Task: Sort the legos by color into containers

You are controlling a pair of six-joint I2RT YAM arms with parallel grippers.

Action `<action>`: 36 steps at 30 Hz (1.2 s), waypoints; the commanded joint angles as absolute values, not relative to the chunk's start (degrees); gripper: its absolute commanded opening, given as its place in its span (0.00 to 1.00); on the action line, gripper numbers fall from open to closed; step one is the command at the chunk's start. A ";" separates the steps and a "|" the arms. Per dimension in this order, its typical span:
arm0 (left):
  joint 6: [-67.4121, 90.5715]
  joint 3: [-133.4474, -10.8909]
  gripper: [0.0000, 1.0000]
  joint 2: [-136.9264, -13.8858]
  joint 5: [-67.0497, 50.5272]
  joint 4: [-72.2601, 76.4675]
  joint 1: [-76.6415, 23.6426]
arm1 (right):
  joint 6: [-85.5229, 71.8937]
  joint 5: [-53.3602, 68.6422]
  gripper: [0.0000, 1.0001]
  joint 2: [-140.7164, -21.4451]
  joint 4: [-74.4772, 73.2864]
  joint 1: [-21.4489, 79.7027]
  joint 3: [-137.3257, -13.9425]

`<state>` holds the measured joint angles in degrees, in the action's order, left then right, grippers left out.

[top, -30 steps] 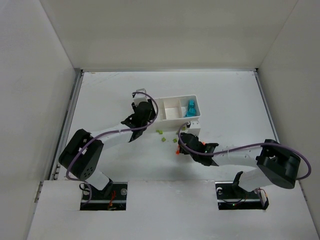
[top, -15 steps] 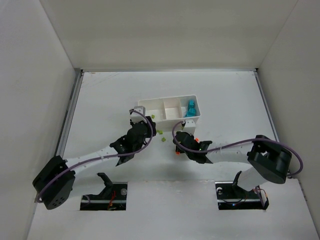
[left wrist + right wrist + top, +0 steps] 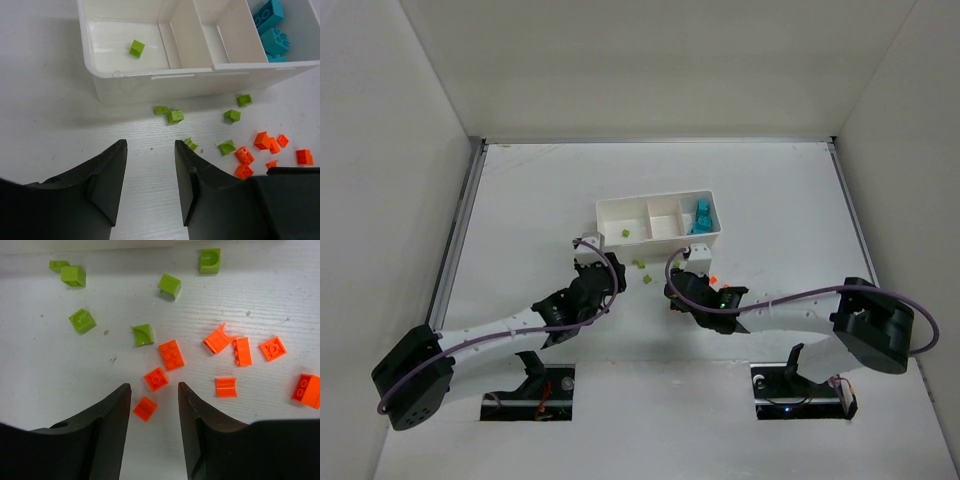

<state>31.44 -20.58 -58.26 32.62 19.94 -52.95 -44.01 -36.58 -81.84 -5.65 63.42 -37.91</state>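
The tray has three compartments. The left one holds one green brick; the right one holds teal bricks. Loose green bricks and orange bricks lie on the bench, just in front of the tray's near wall.

Left gripper: jaws parted, holding nothing, green bricks just ahead.

Right gripper: jaws parted, nothing clamped. One orange brick lies on the bench between its fingers.

Bare bench lies open to the tray's left.
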 commanded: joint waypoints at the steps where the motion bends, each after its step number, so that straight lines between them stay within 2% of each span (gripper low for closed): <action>1: 33.13 -19.51 0.40 -56.87 33.58 20.48 -53.57 | -45.35 -36.39 0.48 -82.96 -5.98 63.68 -40.08; 14: 34.54 -18.98 0.40 -57.57 33.13 20.13 -56.29 | -44.30 -34.45 0.45 -89.12 -2.29 59.90 -41.22; 19: 34.72 -18.99 0.41 -59.24 33.13 20.83 -56.73 | -44.21 -35.06 0.34 -90.88 -1.93 59.81 -41.66; 22: 35.33 -18.98 0.42 -59.68 32.96 21.01 -57.35 | -44.82 -35.33 0.26 -88.60 -2.72 59.81 -41.05; 33: 35.25 -22.41 0.43 -66.97 32.25 24.52 -59.81 | -42.90 -34.89 0.25 -71.99 -5.81 60.60 -39.11; 36: 35.16 -23.55 0.43 -69.51 32.61 26.10 -59.63 | -36.50 -33.41 0.25 -71.45 -3.35 56.23 -43.31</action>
